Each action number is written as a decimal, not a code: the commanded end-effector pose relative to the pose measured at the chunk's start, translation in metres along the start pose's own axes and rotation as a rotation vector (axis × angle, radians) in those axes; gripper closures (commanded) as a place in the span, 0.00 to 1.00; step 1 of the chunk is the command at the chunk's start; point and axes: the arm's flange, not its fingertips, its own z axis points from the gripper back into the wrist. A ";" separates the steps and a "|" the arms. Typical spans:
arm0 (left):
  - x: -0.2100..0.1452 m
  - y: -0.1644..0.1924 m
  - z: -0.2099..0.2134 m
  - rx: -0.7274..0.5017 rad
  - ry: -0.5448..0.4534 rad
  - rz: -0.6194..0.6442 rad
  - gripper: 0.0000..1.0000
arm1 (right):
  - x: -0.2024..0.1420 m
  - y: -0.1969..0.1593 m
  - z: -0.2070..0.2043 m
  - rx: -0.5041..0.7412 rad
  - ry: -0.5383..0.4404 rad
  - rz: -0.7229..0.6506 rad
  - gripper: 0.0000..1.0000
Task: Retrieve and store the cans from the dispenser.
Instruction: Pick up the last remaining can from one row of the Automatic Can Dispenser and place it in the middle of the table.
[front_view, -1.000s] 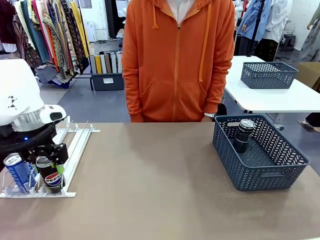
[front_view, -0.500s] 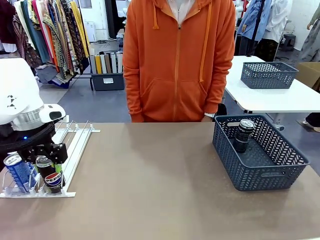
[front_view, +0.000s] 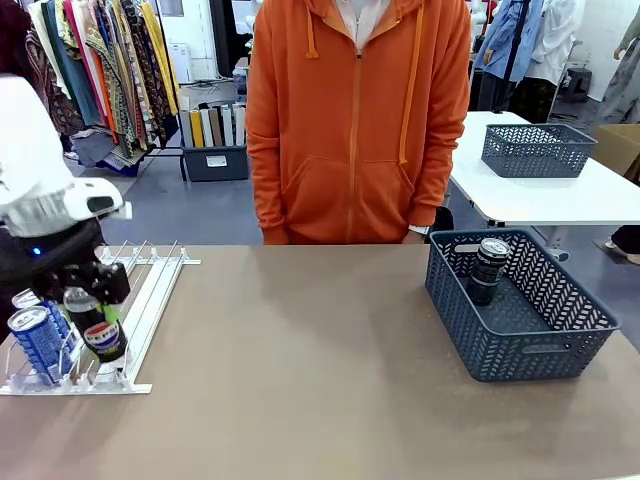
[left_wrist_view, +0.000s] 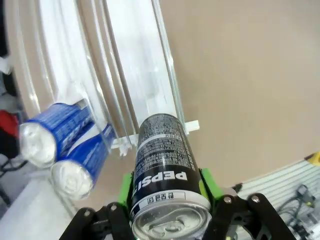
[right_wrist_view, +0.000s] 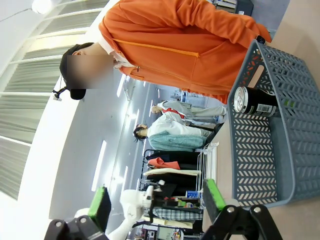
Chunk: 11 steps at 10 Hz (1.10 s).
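The left gripper (left_wrist_view: 167, 192) clamps a black Pepsi can (left_wrist_view: 162, 160) just above the front lip of the dispenser (front_view: 150, 285), with two blue cans (front_view: 38, 340) waiting in the rails beside it. One black can (front_view: 488, 268) already stands in the basket (front_view: 540, 355) far across from the dispenser; the right gripper (right_wrist_view: 156, 202) hangs wide and empty

The dispenser (front_view: 152, 288) lay at the table's (front_view: 300, 380) left end, two cans (front_view: 40, 345) at its front lip. My left gripper (left_wrist_view: 167, 195) held a third can (left_wrist_view: 162, 155) just right of them. The basket (front_view: 530, 352) sat at the right, another can (front_view: 489, 268) inside.
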 end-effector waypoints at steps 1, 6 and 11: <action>-0.015 -0.008 0.069 -0.026 -0.122 -0.065 1.00 | -0.001 0.006 0.002 0.001 0.007 -0.013 0.00; -0.062 0.008 0.118 -0.072 -0.286 0.017 1.00 | -0.001 0.006 0.002 0.001 0.007 -0.013 0.00; -0.049 0.002 0.111 -0.095 -0.222 -0.019 1.00 | -0.001 0.006 0.002 0.001 0.007 -0.013 0.00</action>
